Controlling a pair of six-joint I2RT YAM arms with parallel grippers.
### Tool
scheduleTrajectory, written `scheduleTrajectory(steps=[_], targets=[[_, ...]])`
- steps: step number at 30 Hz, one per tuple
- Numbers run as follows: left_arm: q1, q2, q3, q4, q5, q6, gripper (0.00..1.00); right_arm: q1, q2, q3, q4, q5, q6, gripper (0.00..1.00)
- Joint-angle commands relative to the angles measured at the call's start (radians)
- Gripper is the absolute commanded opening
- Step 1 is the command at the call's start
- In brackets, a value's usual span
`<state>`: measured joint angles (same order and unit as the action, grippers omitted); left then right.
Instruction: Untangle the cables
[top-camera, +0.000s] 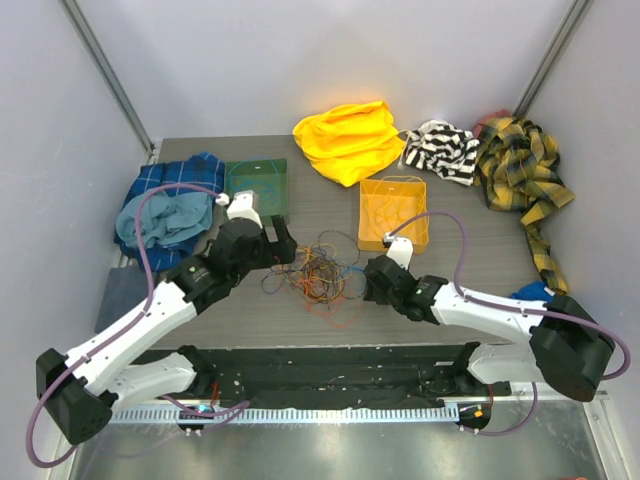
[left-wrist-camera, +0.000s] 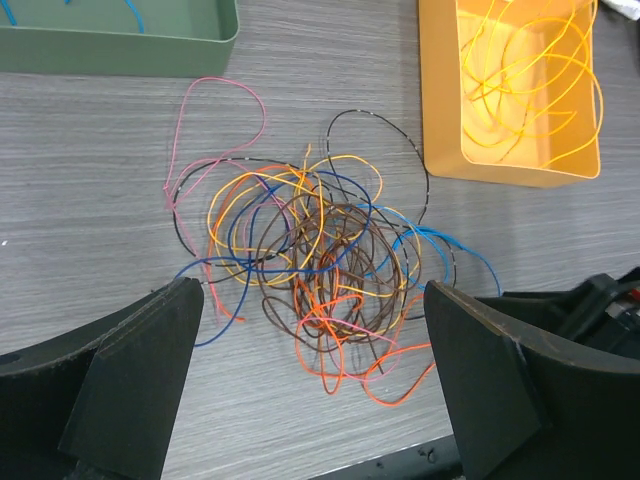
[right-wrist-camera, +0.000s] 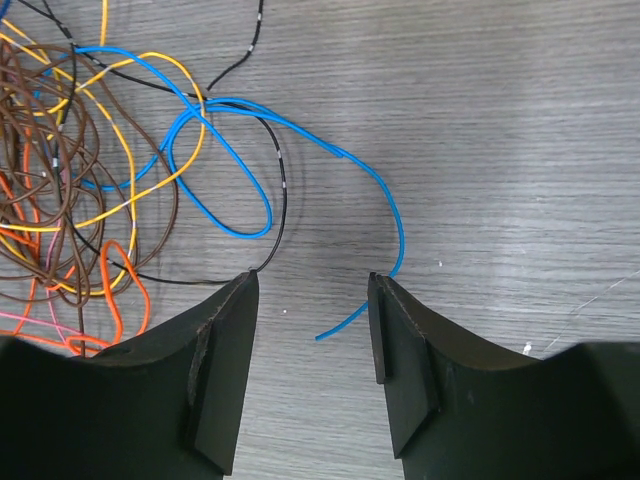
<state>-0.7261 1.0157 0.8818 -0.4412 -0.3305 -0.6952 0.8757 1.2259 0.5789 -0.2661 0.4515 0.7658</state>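
The cables (top-camera: 322, 275) lie in a tangled heap of orange, yellow, brown, blue, pink and black wires on the grey table, between the two grippers. The heap lies in the middle of the left wrist view (left-wrist-camera: 330, 270). My left gripper (top-camera: 283, 243) is open wide and empty, at the heap's left edge; in its wrist view its gripper (left-wrist-camera: 315, 380) stands over the heap's near side. My right gripper (top-camera: 368, 280) is open and empty at the heap's right edge. In the right wrist view the gripper (right-wrist-camera: 312, 290) straddles the loose end of a light blue wire (right-wrist-camera: 240, 160).
An orange tray (top-camera: 394, 213) holding yellow wires stands behind the heap on the right. A green tray (top-camera: 257, 186) stands behind on the left. Cloths lie around: blue plaid (top-camera: 170, 205), yellow (top-camera: 350, 140), striped (top-camera: 440, 152), yellow plaid (top-camera: 520, 170).
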Motion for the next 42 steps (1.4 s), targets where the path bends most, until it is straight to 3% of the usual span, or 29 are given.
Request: scheduleTrajectory(steps=[1, 10, 21, 35, 37, 41, 42], targets=[[-0.004, -0.042, -0.047, 0.013, 0.01, -0.03, 0.98, 0.002, 0.014, -0.011, 0.044, 0.035, 0.079, 0.55], [-0.004, -0.069, -0.087, 0.006, 0.024, -0.04, 0.98, -0.007, 0.009, -0.034, 0.042, 0.061, 0.136, 0.54], [-0.004, -0.045, -0.103, 0.016, 0.044, -0.05, 0.98, -0.018, -0.21, -0.132, -0.022, 0.131, 0.162, 0.57], [-0.004, -0.065, -0.124, 0.019, 0.062, -0.075, 0.97, -0.086, -0.008, -0.157, 0.182, 0.049, 0.159, 0.58], [-0.004, -0.068, -0.132, 0.016, 0.061, -0.078, 0.97, -0.115, 0.015, -0.16, 0.215, 0.011, 0.158, 0.54], [-0.004, -0.069, -0.133, 0.012, 0.071, -0.084, 0.97, -0.13, 0.061, -0.149, 0.231, -0.022, 0.148, 0.13], [-0.004, -0.068, -0.135, 0.01, 0.071, -0.084, 0.97, -0.132, 0.066, -0.149, 0.231, -0.023, 0.147, 0.07]])
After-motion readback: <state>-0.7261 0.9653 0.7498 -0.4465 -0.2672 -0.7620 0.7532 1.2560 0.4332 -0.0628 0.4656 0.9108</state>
